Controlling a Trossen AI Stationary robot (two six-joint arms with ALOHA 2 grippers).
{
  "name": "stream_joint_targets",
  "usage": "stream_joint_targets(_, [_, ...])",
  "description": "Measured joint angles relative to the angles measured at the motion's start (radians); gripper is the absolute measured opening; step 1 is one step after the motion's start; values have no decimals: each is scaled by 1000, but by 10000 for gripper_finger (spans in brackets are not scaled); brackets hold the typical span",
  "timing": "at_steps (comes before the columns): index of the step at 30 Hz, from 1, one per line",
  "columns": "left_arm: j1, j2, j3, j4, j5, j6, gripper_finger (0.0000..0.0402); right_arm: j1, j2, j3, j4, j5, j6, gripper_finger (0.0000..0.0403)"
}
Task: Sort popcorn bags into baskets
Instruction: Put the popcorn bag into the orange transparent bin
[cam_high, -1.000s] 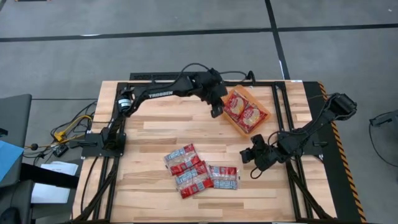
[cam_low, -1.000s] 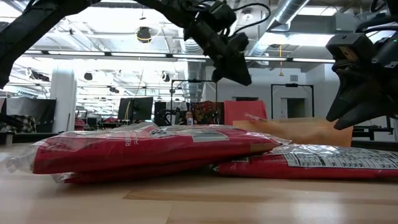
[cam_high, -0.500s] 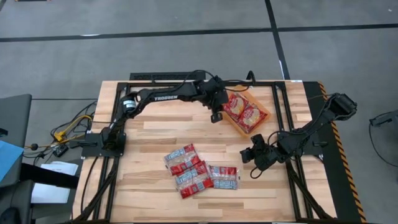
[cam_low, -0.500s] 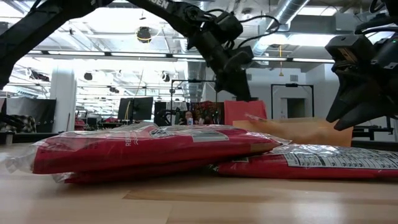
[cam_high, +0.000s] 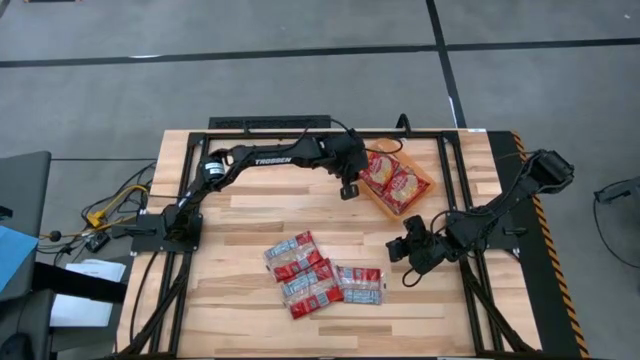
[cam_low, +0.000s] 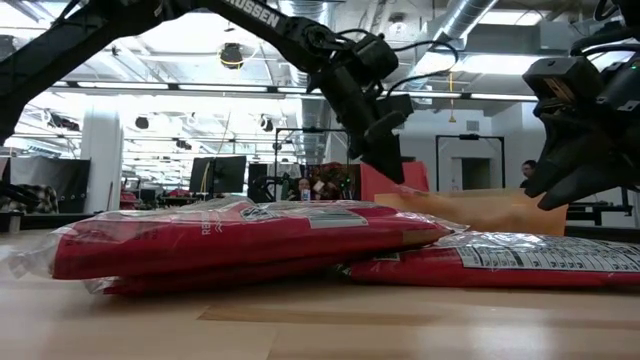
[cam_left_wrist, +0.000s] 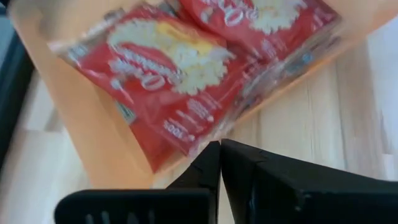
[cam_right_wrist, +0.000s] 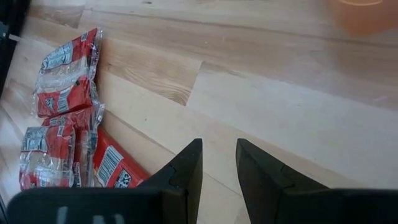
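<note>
Toward the near edge of the table (cam_high: 240, 215), a cluster of popcorn bags (cam_high: 322, 275) lies flat, overlapping one another. Just to their right the right gripper (cam_high: 411, 262) hangs low with its fingers a narrow gap apart, holding nothing. Farther back, near the far right corner, the orange basket (cam_high: 385, 204) holds two more bags (cam_high: 392, 176). The left gripper (cam_high: 347, 186) sits at the basket's left rim, fingers pressed together and empty.

- You've got bare wood all the way between the popcorn bags (cam_high: 322, 275) on the table and the orange basket (cam_high: 372, 203).
- The left gripper (cam_high: 347, 189) hangs just beside the basket's near-left rim, blocking that side.
- The right gripper (cam_high: 408, 252) sits right of the bags, with a gap between.
</note>
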Motion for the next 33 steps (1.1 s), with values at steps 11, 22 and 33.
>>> stream_joint_targets(11, [1,59,3,59,-60,-31,0,0,0,0,0,-1,0,124])
stream_joint_targets(22, [1,60,157,19,-146,-50,0,0,0,0,1,-5,0,124])
stream_joint_targets(33, [39,-98,339,-248,1,-95,0,-78,-125,12,321,-51,-412,114])
